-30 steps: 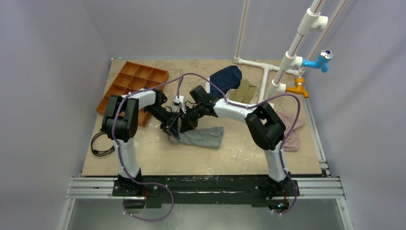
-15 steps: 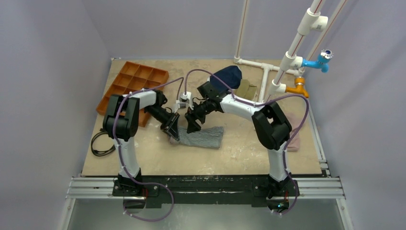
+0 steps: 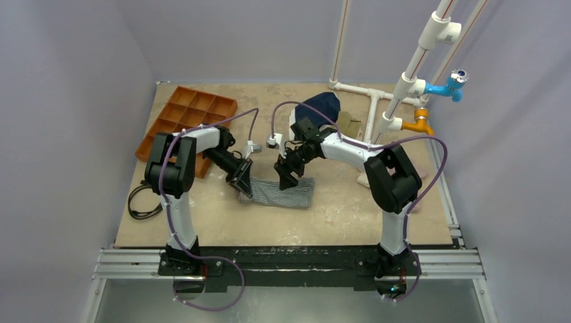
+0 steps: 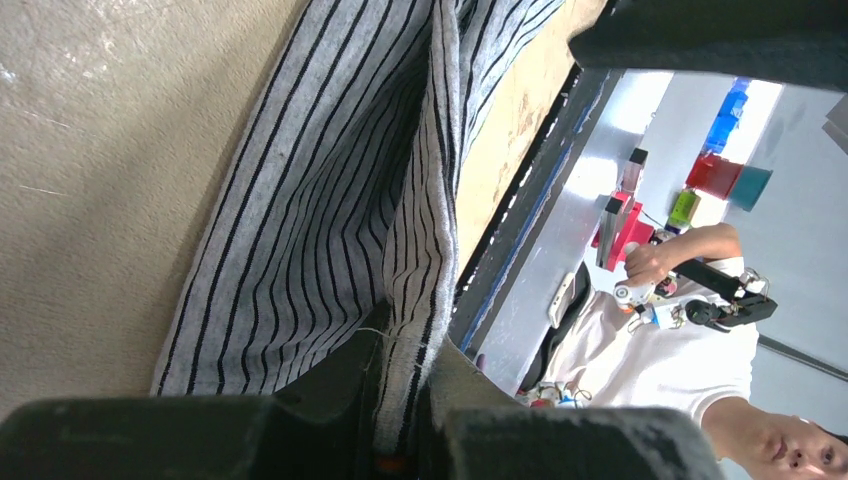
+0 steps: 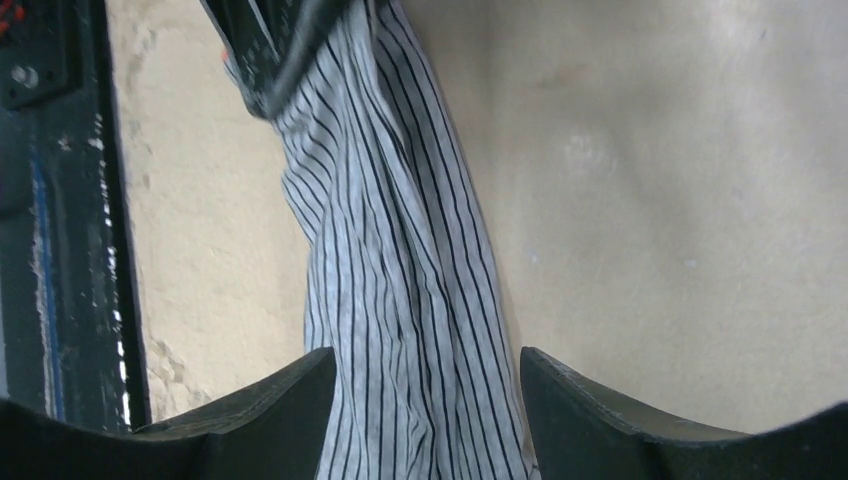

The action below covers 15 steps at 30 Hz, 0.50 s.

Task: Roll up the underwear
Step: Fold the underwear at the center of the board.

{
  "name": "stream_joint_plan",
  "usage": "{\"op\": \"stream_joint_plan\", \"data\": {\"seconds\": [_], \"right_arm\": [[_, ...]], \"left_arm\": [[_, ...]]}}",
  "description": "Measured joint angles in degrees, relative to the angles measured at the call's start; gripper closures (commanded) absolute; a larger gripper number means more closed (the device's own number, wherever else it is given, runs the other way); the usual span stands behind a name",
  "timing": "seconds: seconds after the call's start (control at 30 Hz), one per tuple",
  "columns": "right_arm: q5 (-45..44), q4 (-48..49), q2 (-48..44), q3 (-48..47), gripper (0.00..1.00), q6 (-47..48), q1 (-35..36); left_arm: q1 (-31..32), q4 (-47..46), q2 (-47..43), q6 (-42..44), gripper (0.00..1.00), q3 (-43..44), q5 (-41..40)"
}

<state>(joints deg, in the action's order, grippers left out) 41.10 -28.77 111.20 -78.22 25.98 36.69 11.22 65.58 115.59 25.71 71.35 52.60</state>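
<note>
The underwear (image 3: 286, 194) lies as a flat folded band mid-desk (image 3: 337, 215) with no roll visible yet, its left end pinched in the clenched left hand (image 3: 244, 183), while the right hand (image 3: 287, 179) hangs released just over it.

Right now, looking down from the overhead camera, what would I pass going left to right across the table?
Orange tray → left gripper → underwear, its left end pinched by that gripper → olive-tan garment → orange tap → blue tap. Left out: right gripper and navy garment, both overlapping the underwear's left-to-right span.
</note>
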Motion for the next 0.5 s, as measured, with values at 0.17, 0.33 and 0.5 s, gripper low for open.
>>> {"op": "stream_joint_plan", "data": {"seconds": [0.17,0.33,0.5], "right_arm": [[-3.78,-2.91,-0.17,2.32,0.35,2.08,-0.17],[-7.69,-5.38,-1.73,3.67,0.37,3.13,-0.44],[-10.38,-6.56,-4.28,3.69,0.38,3.69,-0.87]], "left_arm": [[0.00,0.13,0.00,0.00,1.00,0.00,-0.02],[0.00,0.11,0.00,0.00,1.00,0.00,-0.04],[0.00,0.09,0.00,0.00,1.00,0.00,-0.09]]}}
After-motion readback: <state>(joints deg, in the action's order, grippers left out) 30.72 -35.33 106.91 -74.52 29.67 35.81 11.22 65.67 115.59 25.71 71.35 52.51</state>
